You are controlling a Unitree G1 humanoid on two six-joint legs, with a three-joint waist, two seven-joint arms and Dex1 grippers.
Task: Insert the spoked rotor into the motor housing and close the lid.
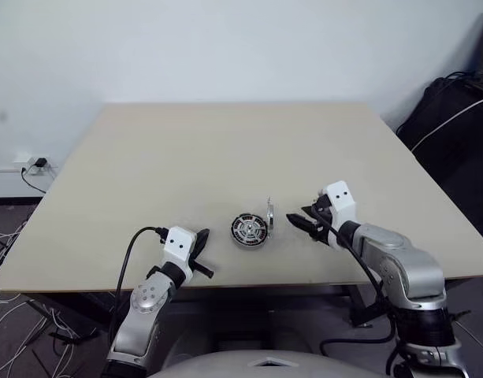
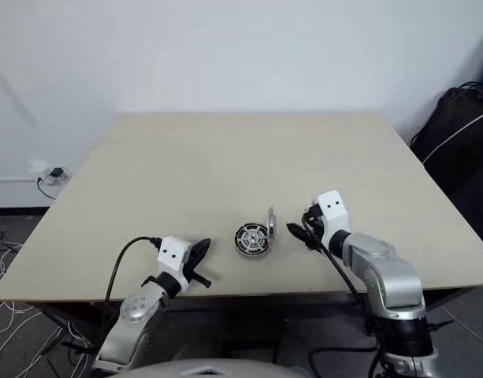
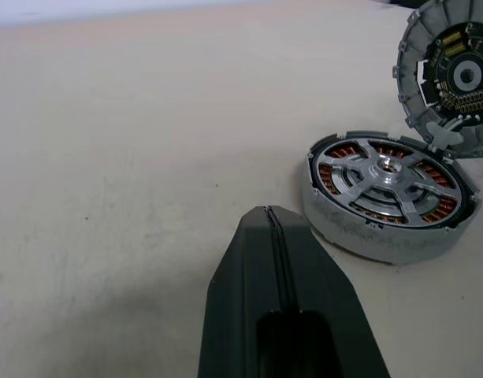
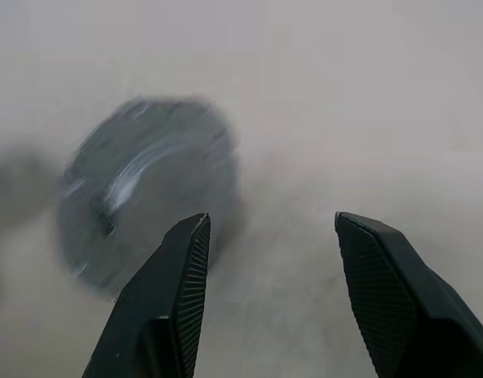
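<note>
One spoked rotor (image 3: 387,183) sits in motor housing (image 3: 359,233) (lid (image 3: 442,71) upright); left gripper (image 3: 269,216) together, right gripper (image 4: 269,260) apart.

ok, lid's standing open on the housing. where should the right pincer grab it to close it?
Probably the top edge of the lid. It stands upright on edge at the right side of the motor housing, apparently hinged there, ribbed rim exposed. The open right pincer sits just right of it, so come from that side, one finger on each face, then tip it left over the spoked rotor.
</note>
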